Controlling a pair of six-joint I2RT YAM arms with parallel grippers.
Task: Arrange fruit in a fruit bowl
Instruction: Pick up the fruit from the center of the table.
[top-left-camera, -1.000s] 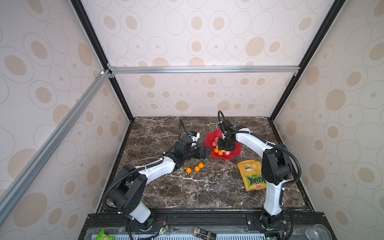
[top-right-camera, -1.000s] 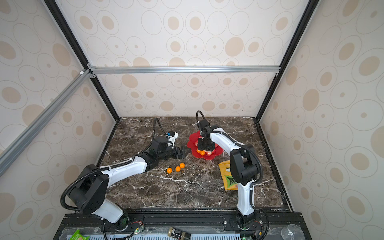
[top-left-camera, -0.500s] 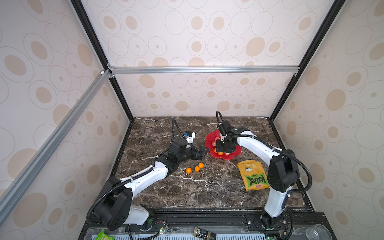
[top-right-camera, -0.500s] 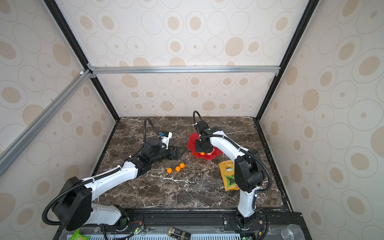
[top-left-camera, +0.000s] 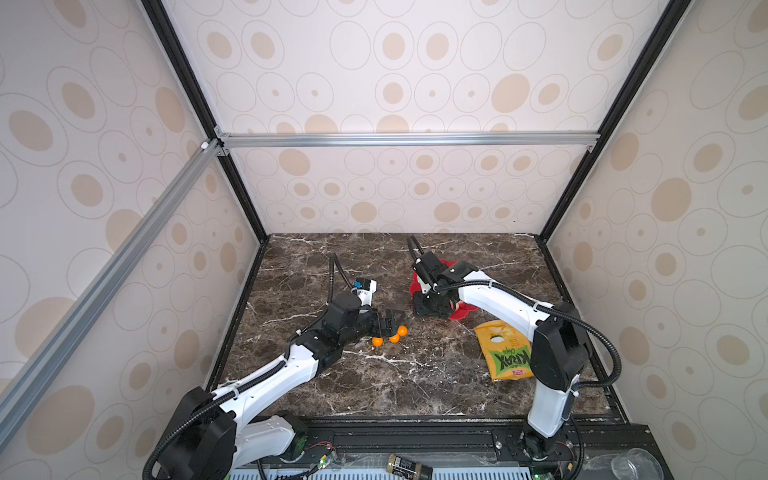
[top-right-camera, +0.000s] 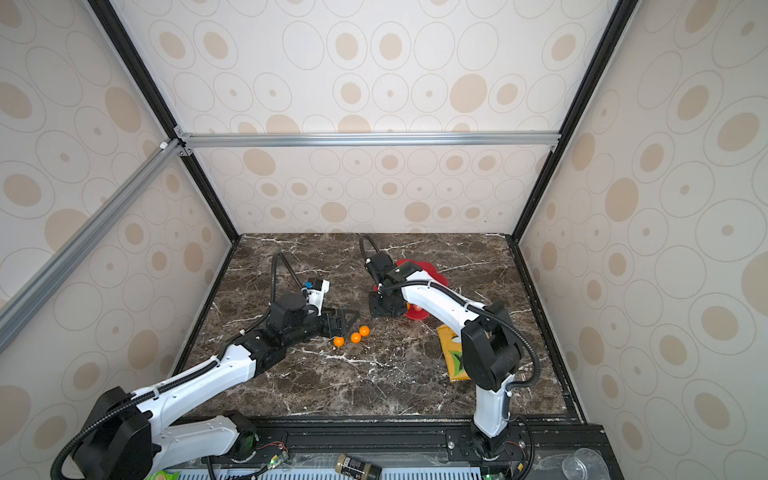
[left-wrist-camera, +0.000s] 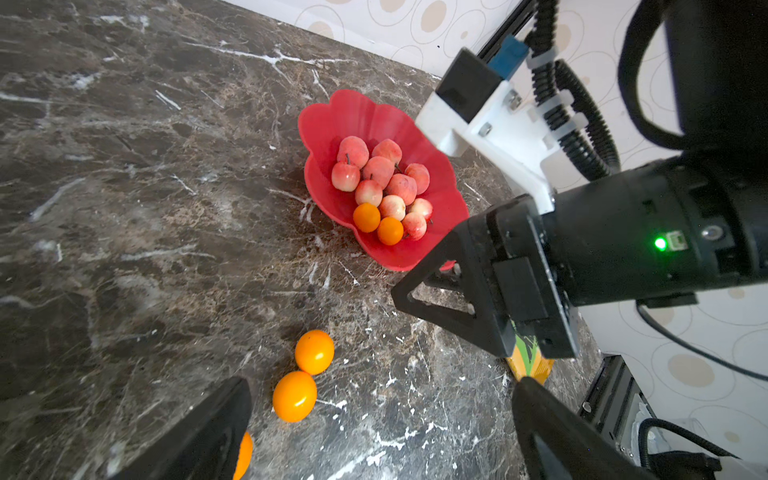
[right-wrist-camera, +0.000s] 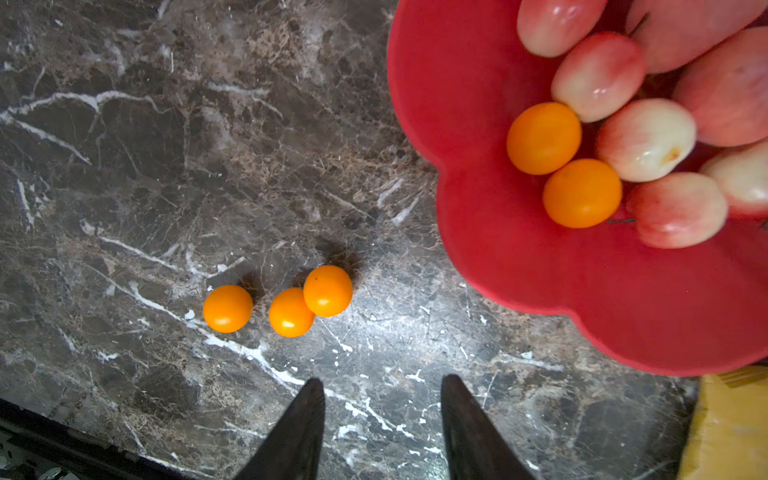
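Dark brown, white-veined marble tabletop (top-left-camera: 374, 395). Left gripper (left-wrist-camera: 380, 386): jaws spread wide, nothing between them, low beside the loose fruit. Right gripper (right-wrist-camera: 382, 380): jaws partly apart, empty, over bare marble by the bowl's edge. Glossy red plastic bowl with scalloped petal rim (left-wrist-camera: 332, 120) sits mid-table toward the back, partly hidden under the right arm in both top views. Yellow-green snack bag (top-left-camera: 505, 353) lies flat, nearer the front on the right. In the bowl is a pile of pink-red peach-like fruits (left-wrist-camera: 378, 170), with two bright orange round fruits (left-wrist-camera: 366, 217) touching at the pile's edge. Three more orange fruits (right-wrist-camera: 291, 312) lie in a row on the marble, two touching and one slightly apart.
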